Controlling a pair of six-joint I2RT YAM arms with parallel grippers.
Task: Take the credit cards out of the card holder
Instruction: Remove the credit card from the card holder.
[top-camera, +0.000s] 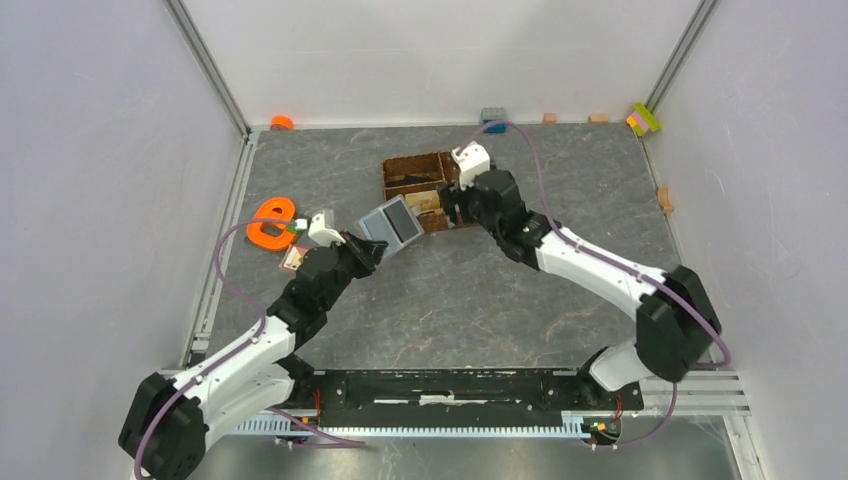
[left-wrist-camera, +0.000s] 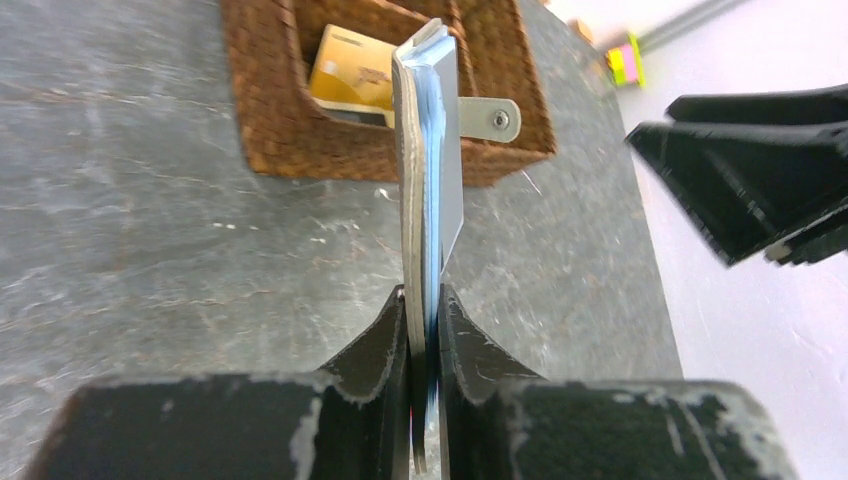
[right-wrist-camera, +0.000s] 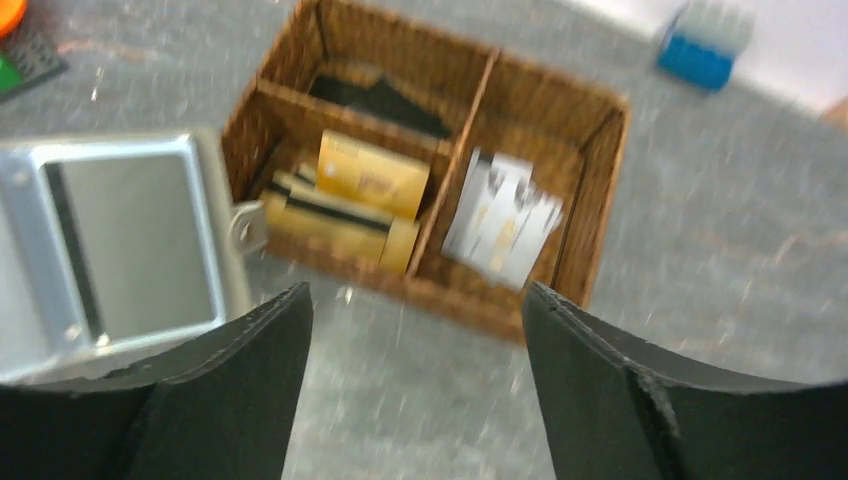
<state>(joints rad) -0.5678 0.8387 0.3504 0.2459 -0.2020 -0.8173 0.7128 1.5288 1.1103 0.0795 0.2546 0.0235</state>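
While left pincer (left-wrist-camera: 423, 300) clamps card holder (left-wrist-camera: 430, 150), right pincer (right-wrist-camera: 415, 295) spread apart beside basket (right-wrist-camera: 400, 35), credit cards (right-wrist-camera: 372, 175) inside

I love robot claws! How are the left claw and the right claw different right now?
The left gripper is pinched shut on the grey card holder; the right gripper is wide open and holds nothing. The left gripper's jaws sit almost together; the right gripper's stand far apart, facing the brown basket with yellow cards inside. Both have two black fingers.
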